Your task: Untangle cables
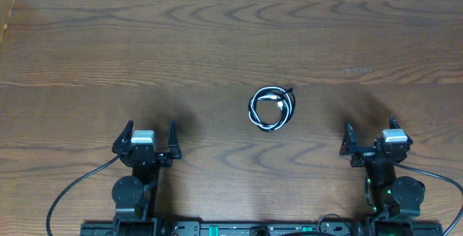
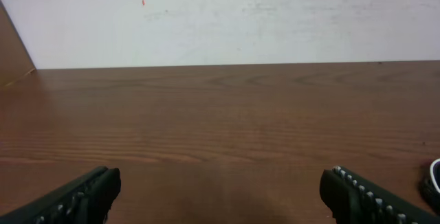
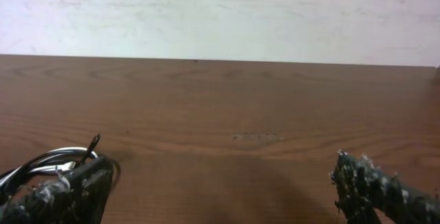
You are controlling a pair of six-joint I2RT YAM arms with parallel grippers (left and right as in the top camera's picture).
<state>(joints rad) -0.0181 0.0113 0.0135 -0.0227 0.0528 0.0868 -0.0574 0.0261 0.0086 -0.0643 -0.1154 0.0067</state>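
Note:
The black and white cables [image 1: 272, 108] lie coiled together in one small loop near the middle of the wooden table. In the right wrist view the coil [image 3: 48, 161] shows at the left edge, partly behind my left finger. A bit of it shows at the right edge of the left wrist view [image 2: 434, 176]. My left gripper [image 1: 150, 132] is open and empty, to the front left of the coil. My right gripper [image 1: 370, 129] is open and empty, to the front right of it.
The wooden table [image 1: 181, 55] runs back to a white wall [image 2: 220, 18]. A raised wooden edge [image 1: 7, 15] stands at the far left. The arm bases and their thick black wires [image 1: 72, 189] are at the near edge.

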